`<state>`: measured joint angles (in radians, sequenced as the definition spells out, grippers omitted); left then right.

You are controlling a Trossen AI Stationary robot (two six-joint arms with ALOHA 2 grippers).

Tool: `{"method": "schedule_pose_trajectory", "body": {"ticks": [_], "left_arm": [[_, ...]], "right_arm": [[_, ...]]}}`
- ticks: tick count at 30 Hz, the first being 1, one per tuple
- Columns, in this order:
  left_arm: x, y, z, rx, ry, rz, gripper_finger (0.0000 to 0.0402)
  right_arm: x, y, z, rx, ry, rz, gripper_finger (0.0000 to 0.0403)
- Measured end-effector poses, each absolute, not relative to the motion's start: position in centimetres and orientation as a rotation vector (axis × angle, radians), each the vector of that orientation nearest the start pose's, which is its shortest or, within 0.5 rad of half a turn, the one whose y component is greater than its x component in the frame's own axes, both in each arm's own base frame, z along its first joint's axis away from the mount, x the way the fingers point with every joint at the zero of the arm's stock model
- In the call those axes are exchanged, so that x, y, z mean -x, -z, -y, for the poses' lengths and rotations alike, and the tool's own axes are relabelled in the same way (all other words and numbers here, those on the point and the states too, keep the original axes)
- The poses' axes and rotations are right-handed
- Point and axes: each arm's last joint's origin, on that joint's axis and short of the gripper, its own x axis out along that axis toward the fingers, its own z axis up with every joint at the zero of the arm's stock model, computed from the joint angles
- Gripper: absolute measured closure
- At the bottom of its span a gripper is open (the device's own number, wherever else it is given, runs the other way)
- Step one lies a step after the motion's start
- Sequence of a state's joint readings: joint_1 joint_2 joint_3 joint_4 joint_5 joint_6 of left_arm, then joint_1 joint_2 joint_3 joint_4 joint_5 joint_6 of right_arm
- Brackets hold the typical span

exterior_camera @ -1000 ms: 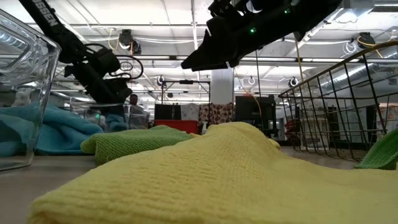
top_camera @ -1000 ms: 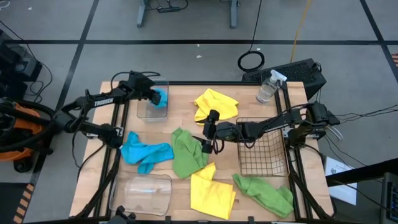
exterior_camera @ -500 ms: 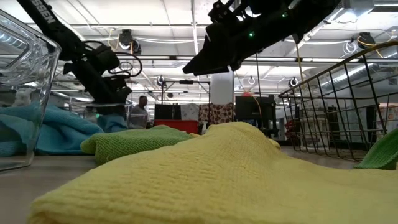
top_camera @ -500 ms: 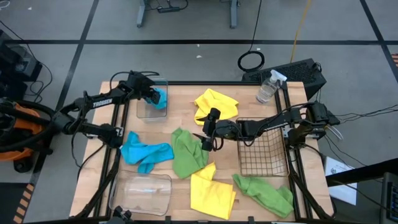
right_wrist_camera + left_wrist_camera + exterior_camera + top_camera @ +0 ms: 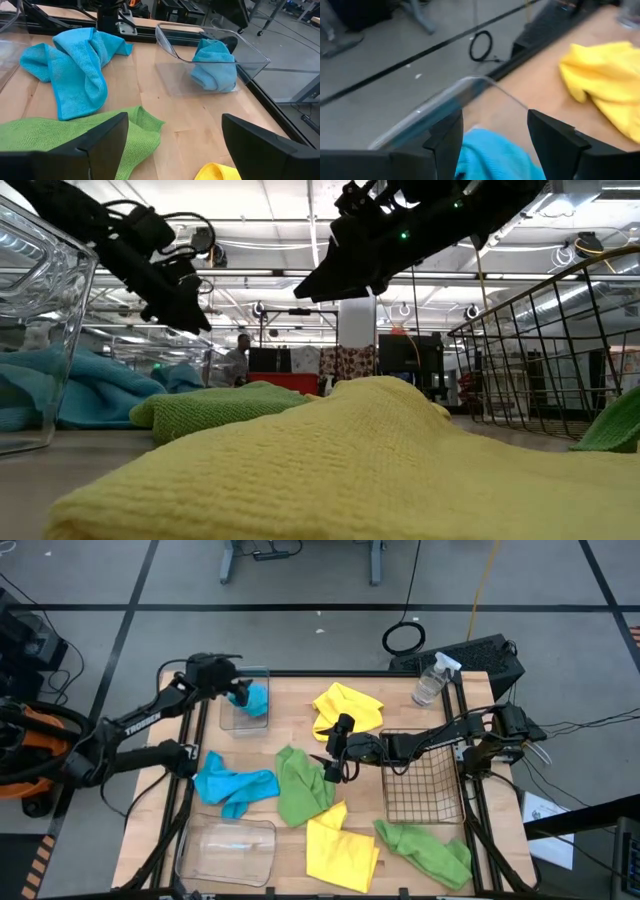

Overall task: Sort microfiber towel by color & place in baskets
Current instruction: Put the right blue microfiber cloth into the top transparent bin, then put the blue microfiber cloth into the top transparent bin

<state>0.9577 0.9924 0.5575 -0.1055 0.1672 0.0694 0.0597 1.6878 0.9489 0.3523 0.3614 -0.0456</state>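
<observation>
Blue towel [image 5: 257, 697] number 1 lies bunched in the far-left clear tub [image 5: 246, 716], and our left gripper [image 5: 237, 693] hangs just above it with its jaws parted and nothing between them, so we judge the drop done and should lift straight up, clear of the tub wall, before reaching for blue towel number 2 [image 5: 232, 786] on the counter [image 5: 400, 700] nearer us. Our right gripper [image 5: 331, 767] hovers open and empty over the middle green towel [image 5: 300, 785].
</observation>
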Motion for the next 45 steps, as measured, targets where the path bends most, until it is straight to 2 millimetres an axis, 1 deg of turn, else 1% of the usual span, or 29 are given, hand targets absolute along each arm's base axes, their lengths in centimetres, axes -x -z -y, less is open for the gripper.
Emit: {"method": "schedule_pose_trajectory", "body": {"ticks": [2, 5, 7, 9, 12, 15, 16, 19, 23, 26, 28, 32, 34, 36, 38, 41, 43, 45], "left_arm": [[-12.6, -22.5, -16.1, 0.212, -0.719, -0.518, 0.0184], [-13.2, -22.0, -16.0, 0.209, -0.714, -0.551, 0.0213], [-13.6, -21.6, -16.0, 0.202, -0.728, -0.587, 0.0242], [-13.9, -21.6, -16.2, 0.196, -0.747, -0.655, 0.0277], [-14.5, -22.4, -16.7, 0.195, -0.783, -0.748, 0.0332], [-15.2, -22.9, -17.4, 0.181, -0.759, -0.841, 0.0382], [-15.5, -23.0, -17.8, 0.179, -0.749, -0.867, 0.0392], [-16.3, -22.3, -18.8, 0.194, -0.71, -0.975, 0.039], [-17.2, -20.3, -19.9, 0.231, -0.685, -1.16, 0.0392], [-17.6, -18.6, -20.5, 0.258, -0.679, -1.261, 0.0398], [-17.8, -17.8, -20.8, 0.27, -0.671, -1.291, 0.0396], [-18.1, -16.6, -21.1, 0.286, -0.657, -1.331, 0.0396], [-18.1, -16.4, -21.1, 0.287, -0.653, -1.339, 0.0396], [-18.1, -16.7, -21.0, 0.285, -0.654, -1.335, 0.0396], [-18.0, -17.8, -21.0, 0.285, -0.679, -1.328, 0.0396], [-18.0, -20.7, -20.7, 0.233, -0.745, -1.315, 0.0396], [-17.7, -22.7, -20.0, 0.212, -0.76, -1.302, 0.0396], [-17.4, -24.9, -19.3, 0.214, -0.787, -1.245, 0.0395]], "right_arm": [[-36.0, -20.9, -1.1, 0.126, 0.289, -0.386, 0.0093], [-36.0, -20.9, -1.1, 0.125, 0.289, -0.386, 0.0093], [-36.0, -20.9, -1.1, 0.126, 0.289, -0.386, 0.0093], [-36.0, -20.9, -1.1, 0.126, 0.289, -0.386, 0.0093], [-36.0, -20.9, -1.1, 0.124, 0.29, -0.392, 0.0093], [-36.0, -20.7, -1.1, 0.121, 0.29, -0.395, 0.0093], [-36.2, -20.6, -1.1, 0.12, 0.291, -0.393, 0.0093], [-36.4, -19.8, -1.1, 0.124, 0.293, -0.412, 0.0093], [-36.9, -18.3, -1.1, 0.124, 0.294, -0.439, 0.0093], [-37.2, -17.3, -1.1, 0.116, 0.296, -0.464, 0.0093], [-37.2, -16.8, -1.1, 0.119, 0.295, -0.476, 0.0093], [-37.3, -16.7, -1.1, 0.119, 0.295, -0.475, 0.0093], [-37.3, -16.8, -1.1, 0.122, 0.294, -0.47, 0.0093], [-37.3, -16.7, -1.1, 0.131, 0.292, -0.472, 0.0093], [-37.3, -16.8, -1.1, 0.136, 0.291, -0.471, 0.0093], [-37.3, -16.8, -1.1, 0.136, 0.291, -0.47, 0.0093], [-37.3, -16.8, -1.1, 0.136, 0.291, -0.47, 0.0093], [-37.3, -16.8, -1.1, 0.136, 0.29, -0.469, 0.0093]]}}
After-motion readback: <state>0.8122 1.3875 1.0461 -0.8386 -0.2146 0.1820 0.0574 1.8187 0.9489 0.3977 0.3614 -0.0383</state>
